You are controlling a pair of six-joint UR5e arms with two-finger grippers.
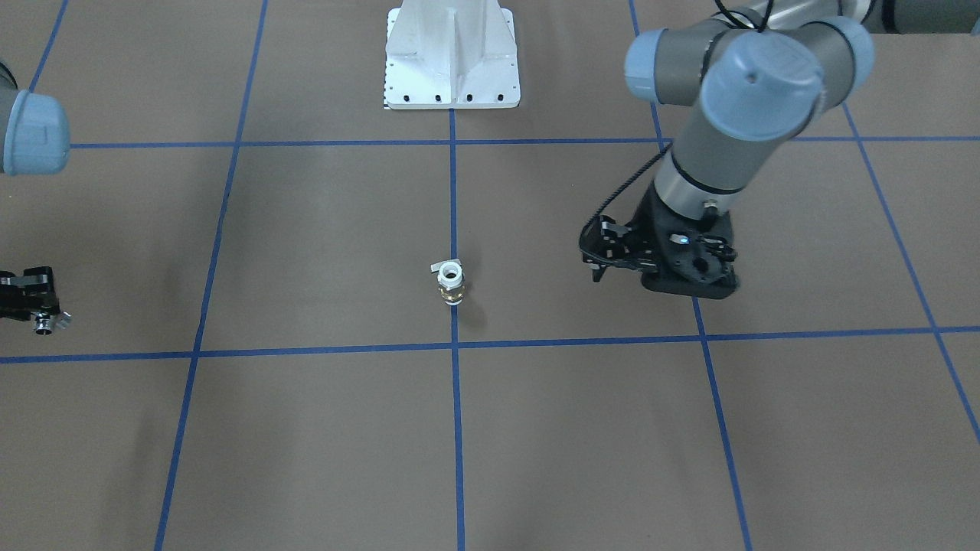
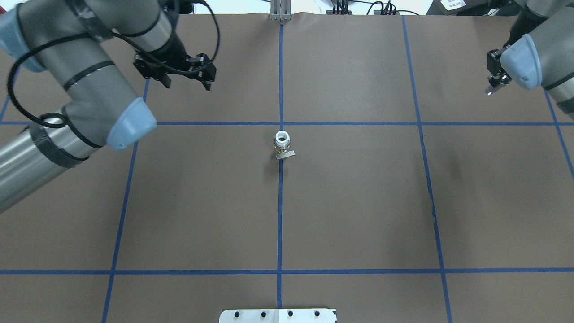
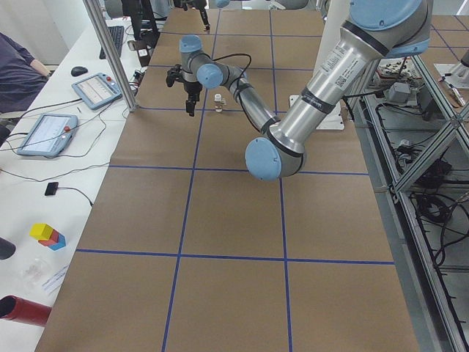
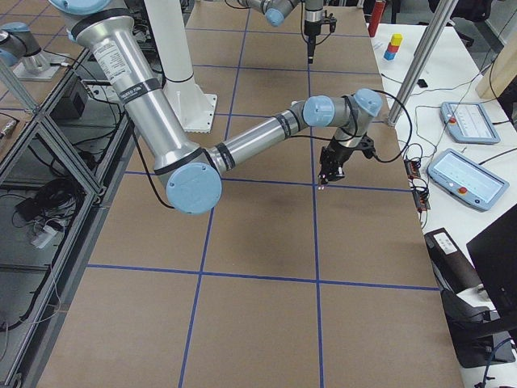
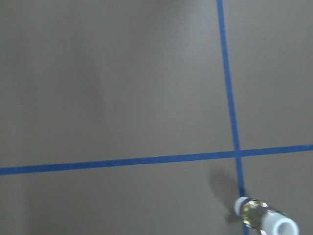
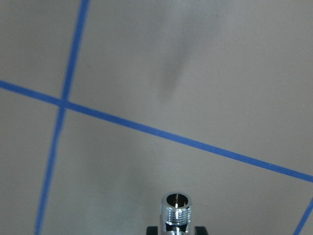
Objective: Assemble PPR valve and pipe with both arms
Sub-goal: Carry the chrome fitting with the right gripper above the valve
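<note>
The PPR valve (image 1: 451,282) stands upright on the blue centre line, with a brass middle, white ends and a small white lever; it also shows in the overhead view (image 2: 282,143) and at the bottom right of the left wrist view (image 5: 264,218). My left gripper (image 2: 187,84) is open and empty. It hangs above the table on the valve's left and farther from the robot, well apart from it (image 1: 599,268). My right gripper (image 1: 42,315) is shut on the silver pipe (image 6: 177,209) and holds it above the table at the far right (image 2: 492,89).
The white arm base plate (image 1: 452,57) is at the robot side of the table. Blue tape lines (image 2: 280,202) grid the brown table cover. A side bench with tablets (image 3: 47,132) and an aluminium post (image 3: 110,51) border the far edge.
</note>
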